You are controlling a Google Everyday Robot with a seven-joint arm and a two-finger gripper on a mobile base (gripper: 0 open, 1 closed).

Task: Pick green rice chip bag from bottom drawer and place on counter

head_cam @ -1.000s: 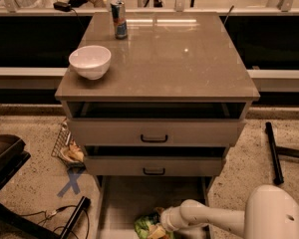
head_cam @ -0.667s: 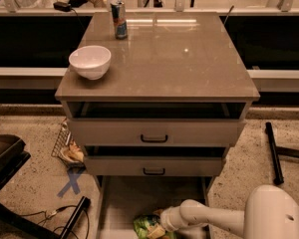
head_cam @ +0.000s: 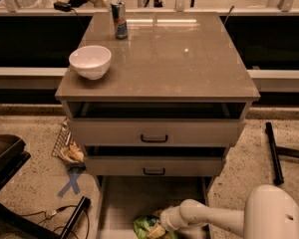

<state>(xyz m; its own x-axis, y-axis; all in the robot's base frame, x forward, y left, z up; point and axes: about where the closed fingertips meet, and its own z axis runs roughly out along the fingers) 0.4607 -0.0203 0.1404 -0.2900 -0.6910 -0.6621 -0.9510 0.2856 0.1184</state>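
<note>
The green rice chip bag (head_cam: 148, 227) lies on the pale floor of the open bottom drawer (head_cam: 134, 198), at the frame's lower edge. My white arm reaches in from the lower right, and my gripper (head_cam: 162, 226) is at the bag's right side, down inside the drawer; its tan fingertips show against the bag. The counter (head_cam: 174, 59) is the glossy grey-brown top of the cabinet, above the two shallower drawers.
A white bowl (head_cam: 90, 61) stands at the counter's front left and a drink can (head_cam: 119, 19) at its back left. The two upper drawers (head_cam: 154, 133) are slightly pulled out. A wire basket (head_cam: 67, 146) and a blue floor cross (head_cam: 71, 182) are at the left.
</note>
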